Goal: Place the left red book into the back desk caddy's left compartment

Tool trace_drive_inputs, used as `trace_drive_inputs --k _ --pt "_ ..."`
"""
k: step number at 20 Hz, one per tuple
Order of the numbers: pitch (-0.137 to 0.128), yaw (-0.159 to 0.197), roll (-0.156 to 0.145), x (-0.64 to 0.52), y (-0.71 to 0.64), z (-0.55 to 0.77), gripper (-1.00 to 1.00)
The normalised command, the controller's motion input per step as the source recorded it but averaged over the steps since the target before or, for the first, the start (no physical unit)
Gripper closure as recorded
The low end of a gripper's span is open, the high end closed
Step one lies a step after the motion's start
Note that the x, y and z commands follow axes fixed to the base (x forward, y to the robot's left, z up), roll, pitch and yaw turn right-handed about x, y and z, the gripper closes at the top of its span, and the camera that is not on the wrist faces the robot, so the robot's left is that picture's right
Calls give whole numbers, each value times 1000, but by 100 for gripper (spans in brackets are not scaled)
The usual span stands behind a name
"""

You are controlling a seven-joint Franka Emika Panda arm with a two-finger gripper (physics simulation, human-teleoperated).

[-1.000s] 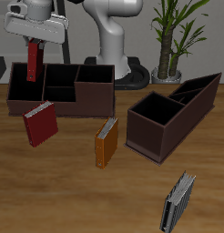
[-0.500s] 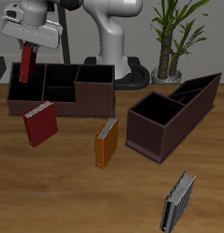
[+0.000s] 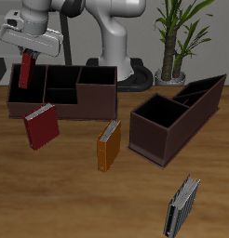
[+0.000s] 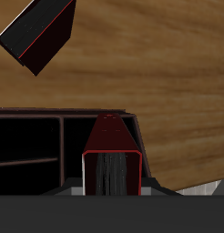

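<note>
The claw point(image 3: 30, 53) grips the left red book point(image 3: 28, 69) above the back desk caddy point(image 3: 60, 91); next, lower it into the left compartment point(image 3: 26, 90).

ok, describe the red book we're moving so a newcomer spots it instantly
Start at the long, step-topped back desk caddy. Above its end section hangs the gripper, holding the left red book upright. The darker maroon book lies on the table instead.

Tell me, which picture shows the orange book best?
The exterior view: the orange book lies in full sight on the table before the long box. The wrist view does not show it at all.
</note>
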Motion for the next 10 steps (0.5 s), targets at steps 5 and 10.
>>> trace_drive_inputs --k 5,10 --pt "63 -6 -13 15 -81 -97 100" --pt "25 15 2 1 12 -74 100"
